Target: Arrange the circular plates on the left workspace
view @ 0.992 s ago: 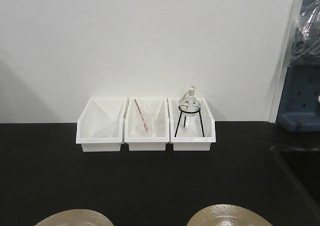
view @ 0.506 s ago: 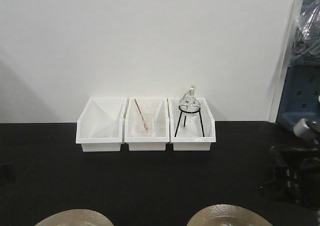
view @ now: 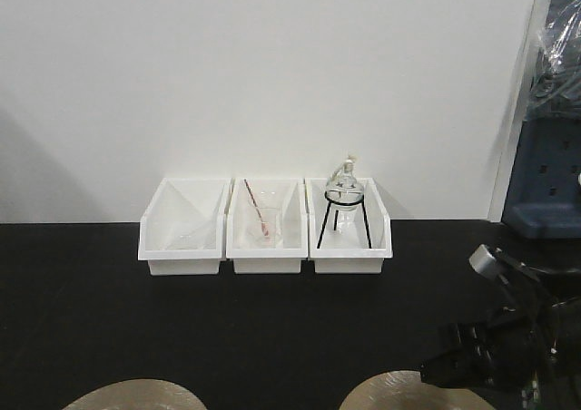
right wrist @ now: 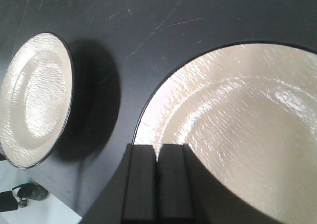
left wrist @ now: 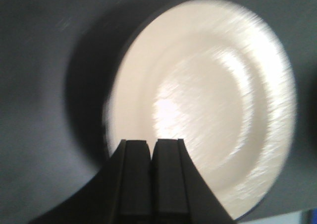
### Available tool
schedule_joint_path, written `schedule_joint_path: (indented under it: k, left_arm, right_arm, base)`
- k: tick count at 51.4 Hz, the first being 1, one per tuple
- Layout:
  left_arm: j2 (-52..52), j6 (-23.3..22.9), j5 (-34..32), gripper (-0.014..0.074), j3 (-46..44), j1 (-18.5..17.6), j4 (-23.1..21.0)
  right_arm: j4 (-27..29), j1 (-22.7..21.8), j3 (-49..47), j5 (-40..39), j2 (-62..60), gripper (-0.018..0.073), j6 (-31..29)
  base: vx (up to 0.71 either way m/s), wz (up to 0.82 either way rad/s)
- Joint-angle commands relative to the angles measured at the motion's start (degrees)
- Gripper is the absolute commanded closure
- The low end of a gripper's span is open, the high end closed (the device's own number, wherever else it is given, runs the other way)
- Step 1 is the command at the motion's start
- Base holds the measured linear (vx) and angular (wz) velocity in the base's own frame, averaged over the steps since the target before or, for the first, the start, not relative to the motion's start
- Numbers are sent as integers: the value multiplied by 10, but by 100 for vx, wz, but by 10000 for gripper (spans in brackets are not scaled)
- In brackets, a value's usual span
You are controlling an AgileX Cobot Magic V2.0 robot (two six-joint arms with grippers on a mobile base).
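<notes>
Main hazard: going down with the right pincer [right wrist: 157,184] closed flat, fingers pressed together, gripping nothing, poised over the near rim of the right plate [right wrist: 237,135]. Likely then to skid off the glossy raised rim or shove the plate along rather than catch it. Best opened before any descent.

Same danger for the left pincer [left wrist: 152,179], shut just as tight and empty, above the 6 o'clock edge of the left plate [left wrist: 208,105]. Pressing on one side of the rim alone could tip so shallow a plate and clatter it on the black surface [view: 91,319].

Further risk in carrying the right plate across toward 9 o'clock: knocking the left one, well apart for now. Less likely: sweeping the right arm [view: 508,351] toward 12 o'clock into the white bins [view: 265,233] or the glass flask [view: 345,188] on its tripod.

Hard to make out:
- Both plates cut off at the bottom of the front view, only arcs visible at 7 and 5 o'clock.
- No left arm in that view.
- Left wrist view smeared, rim detail gone.
- Height of either pincer over its plate impossible to judge
</notes>
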Motion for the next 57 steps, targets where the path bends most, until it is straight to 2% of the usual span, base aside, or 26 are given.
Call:
schedule_joint_path:
  k: [1, 5, 14, 20, 23, 28, 34, 41, 48, 57]
  left_arm:
    - [-15, -20, 9, 596, -18, 2, 25]
    - [-15, -17, 10, 596, -18, 2, 55]
    - [-15, -17, 21, 595, -18, 2, 67]
    - [-14, -14, 21, 580, -18, 2, 36]
    - [-12, 5, 18, 560, -18, 2, 13]
    - [2, 51, 17, 505, -18, 2, -32]
    - [27, 79, 18, 414, -18, 2, -67]
    - [56, 103, 12, 274, -18, 2, -64]
    - [59, 104, -17, 167, -18, 2, -52]
    - [82, 107, -33, 128, -18, 2, -53]
  right_arm:
    - [32, -4, -20, 0, -20, 561, -9]
    - [32, -4, -20, -10, -20, 561, -9]
    - [32, -4, -20, -18, -20, 561, -9]
    - [32, -4, -20, -19, -20, 561, -9]
    - [32, -4, -20, -19, -20, 561, -9]
    - [32, -4, -20, -19, -20, 561, -9]
    - [32, -4, -20, -17, -20, 561, -9]
    - [31, -4, -20, -14, -20, 561, -9]
    - [31, -4, -20, -13, -20, 561, -9]
    - [31, -4, -20, -13, -20, 561, -21]
  base:
    - [0, 0]
    - [0, 0]
    - [0, 0]
    - [0, 0]
    - [0, 0]
    - [0, 0]
    - [0, 0]
    - [0, 0]
    - [0, 0]
    - [0, 0]
